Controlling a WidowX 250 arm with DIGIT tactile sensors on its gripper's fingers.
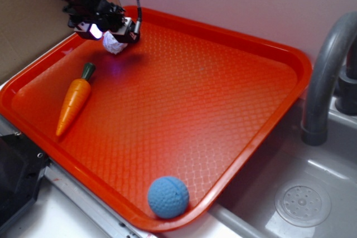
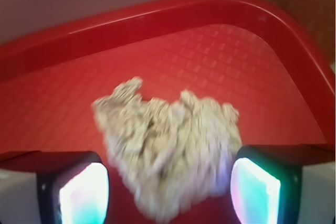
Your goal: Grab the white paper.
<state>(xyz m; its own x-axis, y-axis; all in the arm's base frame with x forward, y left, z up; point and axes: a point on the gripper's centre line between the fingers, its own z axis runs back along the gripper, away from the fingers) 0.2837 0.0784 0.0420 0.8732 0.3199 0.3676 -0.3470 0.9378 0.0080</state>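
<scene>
The white paper (image 1: 114,43) is a crumpled lumpy wad at the far left corner of the orange tray (image 1: 223,104). My gripper (image 1: 115,36) hangs right over it, open, one finger on each side. In the wrist view the white paper (image 2: 168,140) fills the space between the two lit pads (image 2: 84,195). It lies close against the right pad, and a strip of red tray (image 2: 47,103) shows between it and the left one. The image is blurred, so I cannot tell whether the wad rests on the tray floor.
A toy carrot (image 1: 75,101) lies on the tray's left side, just in front of the gripper. A blue textured ball (image 1: 168,197) sits at the tray's near edge. A grey faucet (image 1: 326,76) and sink (image 1: 301,204) stand to the right. The tray's raised rim (image 2: 157,17) runs close behind the paper.
</scene>
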